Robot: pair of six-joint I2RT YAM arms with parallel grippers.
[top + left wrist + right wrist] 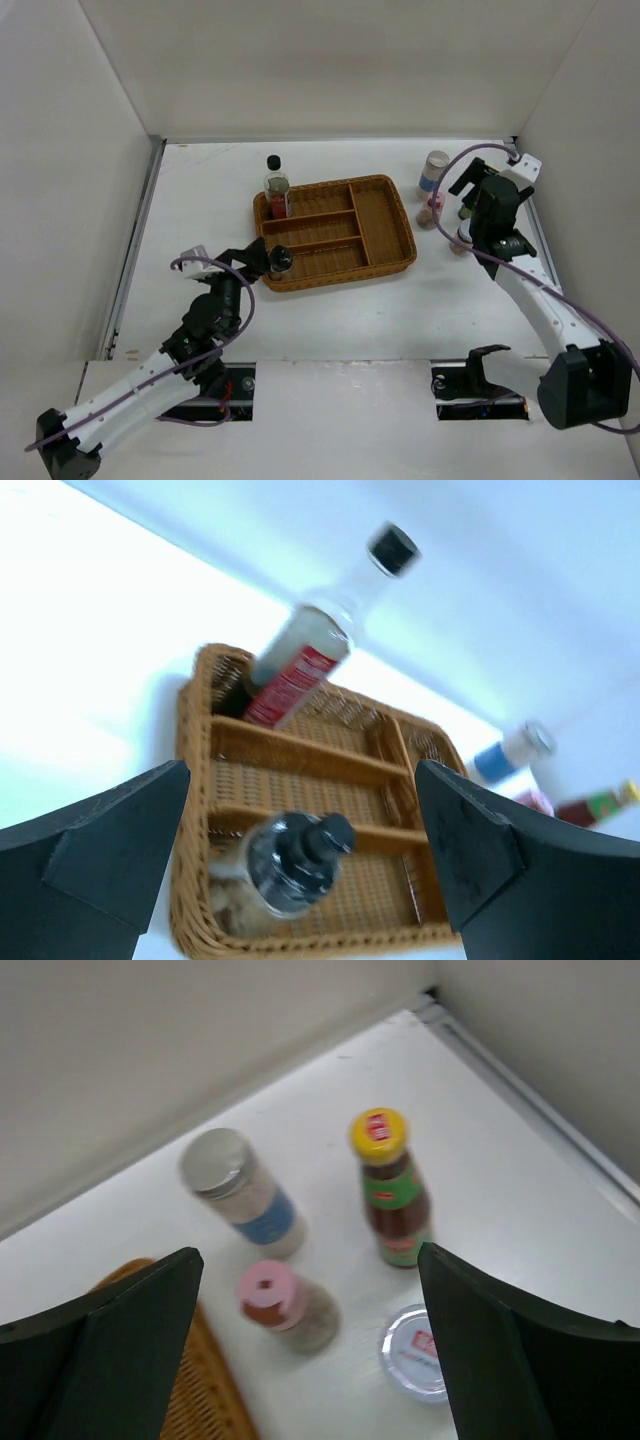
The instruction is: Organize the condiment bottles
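Left hand (300, 780) first: fingers spread wide, gripping nothing, poised at the near left corner of the tray (385, 235). The short bottle (290, 865) stands upright in the tray's near row, at the left end, in line with the gap between the fingers but touched by neither as far as I can see. Behind it, the tall bottle (318, 645) is up in the far row, also hard against the left end. My read: bottles are being lined along that wall so each row fills from one side.

Middle row, and the long compartment on the right, no bottles in them. So two in, four to go.

Across to the right: four stand on the bare table (200, 200) just beyond the tray's far right corner. Blue jar (240, 1192) farthest back, pink jar (287, 1305) nearest the tray, dark bottle (392, 1195) upright beside them, squat jar (415, 1352) nearest the camera. They stand close together, gaps tight.

Right hand (310, 1253) hangs over that cluster, opened wide, carrying nothing. It looks lined up roughly between pink jar and dark bottle; which one it wants, I can't tell
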